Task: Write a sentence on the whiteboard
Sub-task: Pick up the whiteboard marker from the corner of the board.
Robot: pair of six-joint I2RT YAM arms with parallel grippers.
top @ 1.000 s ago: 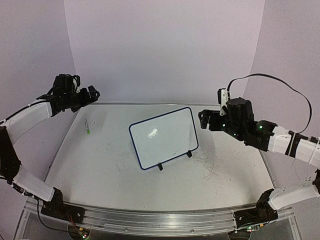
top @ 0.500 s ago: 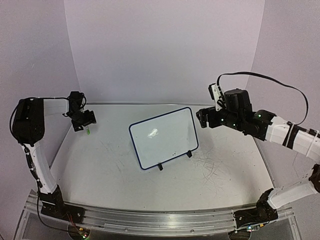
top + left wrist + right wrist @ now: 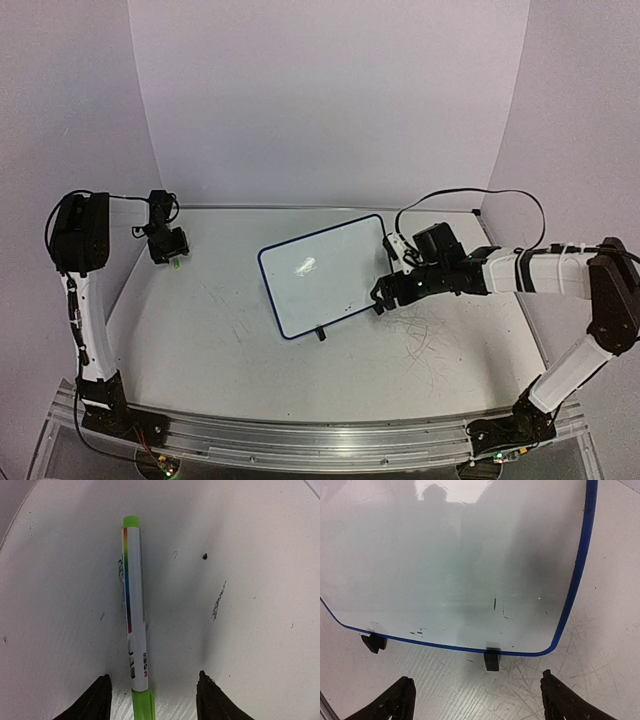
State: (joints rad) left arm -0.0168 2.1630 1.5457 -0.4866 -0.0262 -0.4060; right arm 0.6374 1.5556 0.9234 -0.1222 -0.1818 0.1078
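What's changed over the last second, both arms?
The left gripper swung down from its raised pose and now straddles the green marker, jaws open, not gripping. The right gripper dropped to the whiteboard at its near right corner, open. The marker and board haven't moved, and the board is still unwritten.

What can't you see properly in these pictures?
- Left wrist view: the marker runs off the bottom edge, so its near end, cap or tip, is unclear.
- Top view: the left gripper covers most of the marker.
- Right wrist view: the whiteboard is cut off at the top and left, and its little dark specks are too small to read.
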